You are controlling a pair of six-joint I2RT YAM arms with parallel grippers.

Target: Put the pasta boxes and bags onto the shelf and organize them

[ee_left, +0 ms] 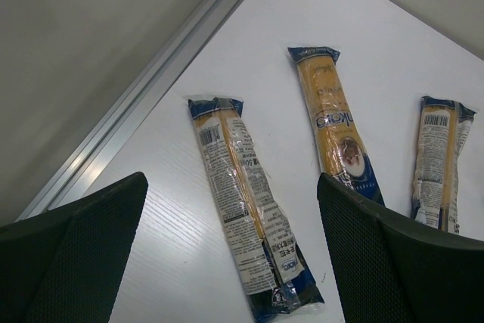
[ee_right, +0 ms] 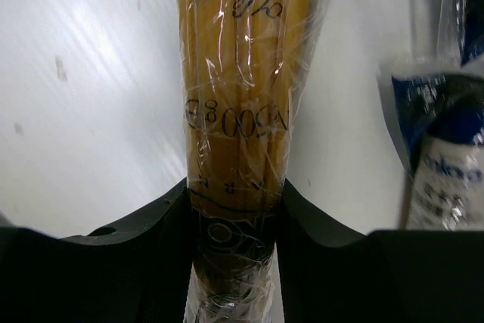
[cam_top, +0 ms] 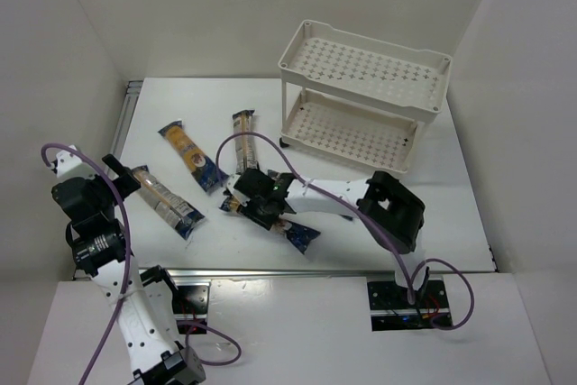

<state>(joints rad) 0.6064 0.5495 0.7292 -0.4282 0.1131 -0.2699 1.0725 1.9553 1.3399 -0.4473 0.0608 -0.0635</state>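
1. The white two-tier rack (cam_top: 362, 96) is standing at the far right of the desk (cam_top: 433, 214). Every pasta packet in view is lying outside it.
2. Three packets are lying loose on the desk left of centre, well apart from the rack: the left packet (cam_top: 165, 201), the middle packet (cam_top: 192, 158) and the far packet (cam_top: 242, 137).
3. The right tool (cam_top: 260, 200) is clamping a fourth packet (ee_right: 236, 96), its fingers (ee_right: 151, 240) pressing on both sides.
4. A blue packet end (ee_right: 442, 149) is showing just beside the clamped one. Whether it belongs to a fifth packet is unclear, so four are being counted with certainty.
5. The left tool (ee_left: 231, 187) is hovering over the loose packets, fingers spread wide apart and gripping nothing.
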